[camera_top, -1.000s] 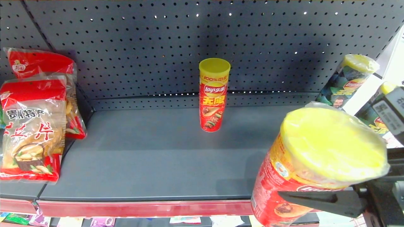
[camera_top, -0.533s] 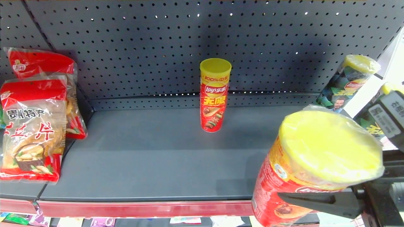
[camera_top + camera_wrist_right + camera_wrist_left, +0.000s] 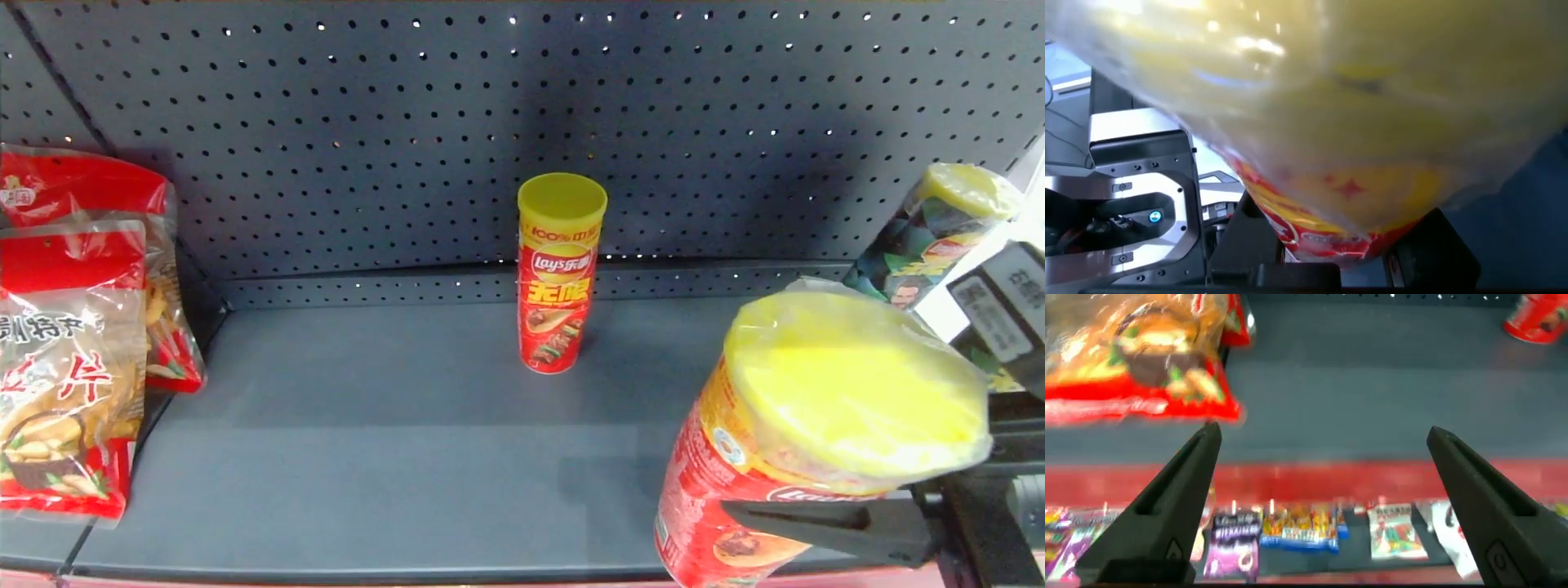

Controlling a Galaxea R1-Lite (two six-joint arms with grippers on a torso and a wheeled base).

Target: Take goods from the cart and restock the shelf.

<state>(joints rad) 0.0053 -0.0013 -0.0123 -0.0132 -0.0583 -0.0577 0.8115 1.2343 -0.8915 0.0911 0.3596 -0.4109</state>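
Note:
A red chip can with a yellow lid (image 3: pixel 816 441) hangs tilted at the shelf's front right, and my right gripper (image 3: pixel 784 523) is shut on its body. One black finger (image 3: pixel 833 523) lies across the can's side. The same can (image 3: pixel 1331 122) looms close in the right wrist view, above the gripper (image 3: pixel 1355 261). A matching chip can (image 3: pixel 560 273) stands upright at the back middle of the grey shelf (image 3: pixel 367 457). My left gripper (image 3: pixel 1323 457) is open with nothing in it, low in front of the shelf's red front edge (image 3: pixel 1315 478).
Red snack bags (image 3: pixel 65 343) lean at the shelf's left end. Green chip cans (image 3: pixel 939 229) lie at the right end. A pegboard wall (image 3: pixel 408 122) closes the back. Small packets (image 3: pixel 1298 531) fill the lower shelf. Bare shelf lies between the standing can and the bags.
The head camera has moved, so the shelf and its goods sit lower in the picture. The held can stays at lower right, still gripped.

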